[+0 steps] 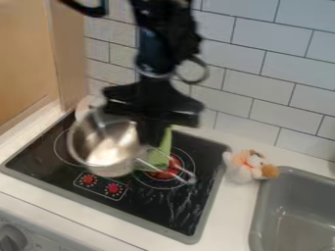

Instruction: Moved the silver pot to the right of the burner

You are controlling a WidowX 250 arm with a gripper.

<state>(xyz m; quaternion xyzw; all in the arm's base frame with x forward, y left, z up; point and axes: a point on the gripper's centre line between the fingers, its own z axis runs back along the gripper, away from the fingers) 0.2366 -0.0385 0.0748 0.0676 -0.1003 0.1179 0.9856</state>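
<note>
The black gripper [150, 131] hangs down over the back of the stove, against the right side of the silver pot [103, 162]. It holds the pot's rim. The pot is over the stove's left part, its open top facing up and its wire handle stretching right and forward across the right burner [162, 182]. A red patch marks the middle of that burner, partly covered by a green object [160, 156] behind the handle. The gripper body hides the pot's back right edge.
The black stove top [177, 211] has two red knobs at its front. A plush toy [247, 166] sits on the counter between the stove and the grey sink [260, 215]. A tiled wall [281, 73] rises behind, and a wooden panel [26, 54] stands at the left. A pale round object is behind the pot.
</note>
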